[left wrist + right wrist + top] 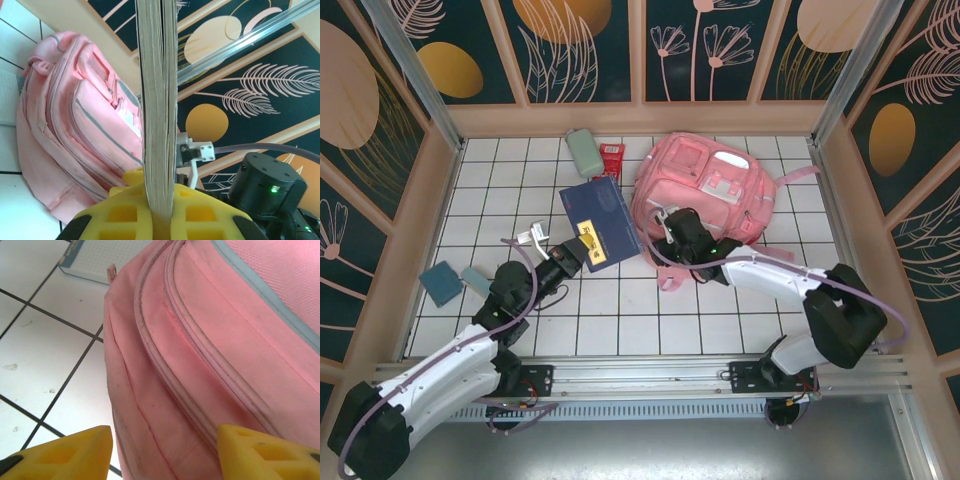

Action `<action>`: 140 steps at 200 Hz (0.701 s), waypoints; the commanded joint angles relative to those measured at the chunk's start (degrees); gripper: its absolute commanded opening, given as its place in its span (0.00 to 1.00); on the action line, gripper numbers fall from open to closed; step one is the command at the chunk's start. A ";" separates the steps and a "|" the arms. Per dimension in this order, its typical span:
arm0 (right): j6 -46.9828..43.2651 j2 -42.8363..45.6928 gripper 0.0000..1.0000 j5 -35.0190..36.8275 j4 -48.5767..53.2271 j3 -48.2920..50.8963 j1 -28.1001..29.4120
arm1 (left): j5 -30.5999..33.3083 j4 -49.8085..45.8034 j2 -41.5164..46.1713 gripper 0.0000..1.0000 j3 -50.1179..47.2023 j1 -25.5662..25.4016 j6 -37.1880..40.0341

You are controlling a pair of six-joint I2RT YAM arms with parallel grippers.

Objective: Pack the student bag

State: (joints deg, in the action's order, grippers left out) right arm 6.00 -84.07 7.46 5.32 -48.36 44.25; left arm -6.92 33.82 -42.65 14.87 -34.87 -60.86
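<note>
I clamp my left tool (pixel 582 246) on the book (pixel 605 215), lifted ready for packing, while my right tool (pixel 165 450), fingers apart, meets the bag (pixel 225 340) just ahead, probably to open it.

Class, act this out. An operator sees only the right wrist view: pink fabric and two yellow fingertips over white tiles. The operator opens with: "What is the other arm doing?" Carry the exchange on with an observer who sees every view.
Observer: The left gripper is shut on the edge of a dark blue book, held just beside the student bag.
Operator: Where on the bag is my gripper?
Observer: The right gripper is open at the bag's near edge, on the side facing the book.
Operator: What else lies about?
Observer: A pale green case and a red packet lie by the far wall.
</note>
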 commanded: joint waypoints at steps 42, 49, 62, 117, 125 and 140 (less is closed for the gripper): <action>-2.98 -3.60 0.52 3.16 -0.43 -0.64 0.49 | 1.34 -0.25 1.60 0.00 -1.26 -0.20 0.97; -2.92 -3.54 0.48 3.97 -0.34 -0.62 0.46 | 1.32 -0.18 1.61 0.00 -1.25 -0.25 1.00; -3.07 -3.39 0.37 4.23 -0.37 -0.62 0.49 | 1.21 -0.16 1.47 0.00 -1.25 -0.20 0.97; -1.88 0.54 0.00 6.87 -0.73 -1.36 0.49 | 0.81 0.19 0.94 0.00 -1.77 -0.25 0.29; -1.53 1.80 0.00 7.73 -0.80 -1.71 0.49 | 0.49 0.87 0.36 0.00 -2.11 -0.22 -0.22; -1.17 4.55 0.00 8.39 -1.00 -2.94 0.40 | -0.34 3.31 -1.06 0.00 -3.29 -0.20 -1.82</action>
State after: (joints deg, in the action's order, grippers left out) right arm 3.57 -84.97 11.35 4.58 -48.71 44.88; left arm -5.96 31.48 -42.41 13.02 -34.87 -61.10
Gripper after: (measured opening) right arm 0.053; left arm 0.111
